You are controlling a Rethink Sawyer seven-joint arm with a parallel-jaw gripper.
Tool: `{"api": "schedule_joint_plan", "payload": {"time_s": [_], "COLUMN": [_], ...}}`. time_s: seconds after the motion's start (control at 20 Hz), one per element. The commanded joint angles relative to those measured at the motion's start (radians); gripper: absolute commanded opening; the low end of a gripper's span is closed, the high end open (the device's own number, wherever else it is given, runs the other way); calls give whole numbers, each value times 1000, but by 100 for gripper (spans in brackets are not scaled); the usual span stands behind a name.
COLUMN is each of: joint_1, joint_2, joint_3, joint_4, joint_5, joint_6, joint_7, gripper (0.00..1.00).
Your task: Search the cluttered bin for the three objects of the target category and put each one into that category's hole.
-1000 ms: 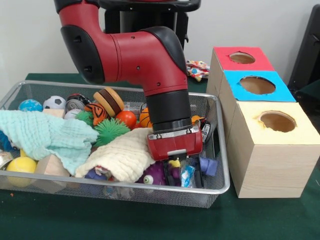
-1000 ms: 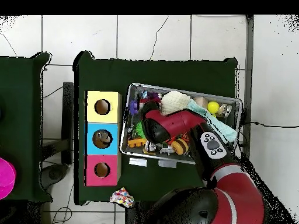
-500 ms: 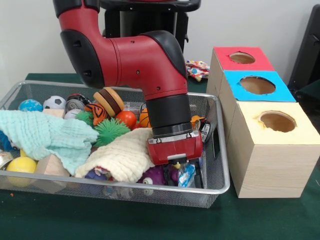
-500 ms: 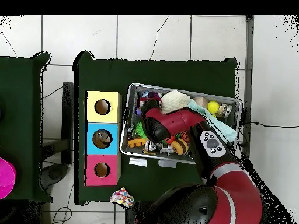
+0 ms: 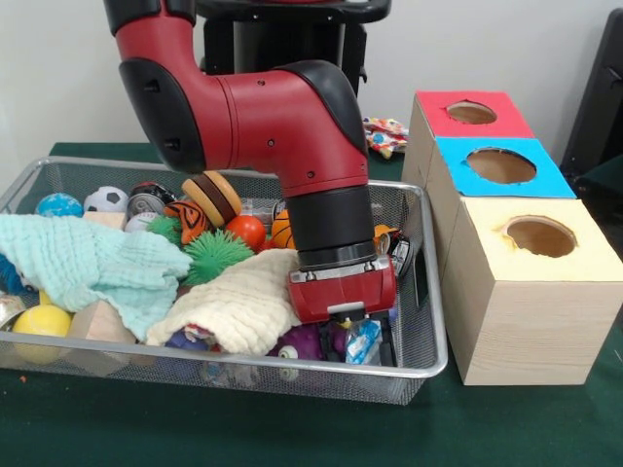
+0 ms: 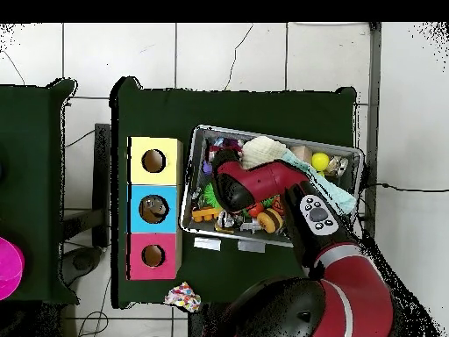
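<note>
Three boxes (image 5: 501, 165), red, blue and yellow, stand beside the bin (image 5: 428, 292) on the green surface (image 5: 292, 428); the claw (image 5: 343, 319) is sunk in the bin's corner nearest them, over a purple toy (image 5: 302, 342) and a clear-wrapped item (image 5: 362, 341); I cannot tell whether it is clenched or released; which toys are targets is unclear. Risk: the cream cloth (image 5: 243, 302) touching the claw could snag and drag out, or neighbours spill over the rim.
</note>
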State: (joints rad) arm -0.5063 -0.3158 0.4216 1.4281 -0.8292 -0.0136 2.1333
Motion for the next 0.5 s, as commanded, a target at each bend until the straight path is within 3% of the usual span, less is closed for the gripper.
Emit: {"api": "schedule_joint_plan", "payload": {"time_s": [0.05, 0.15, 0.3, 0.4, 0.5], "joint_1": [6, 13, 20, 48, 24], "joint_2": [64, 87, 109, 111, 132], "joint_3": [-7, -52, -88, -144, -124], "joint_4": [-42, -42, -47, -30, -27], "joint_5": [-49, -29, -49, -23, -51], "joint_6": [122, 63, -22, -88, -132], "joint_7": [-73, 0, 26, 72, 49], "gripper": [100, 100, 100, 100, 100]}}
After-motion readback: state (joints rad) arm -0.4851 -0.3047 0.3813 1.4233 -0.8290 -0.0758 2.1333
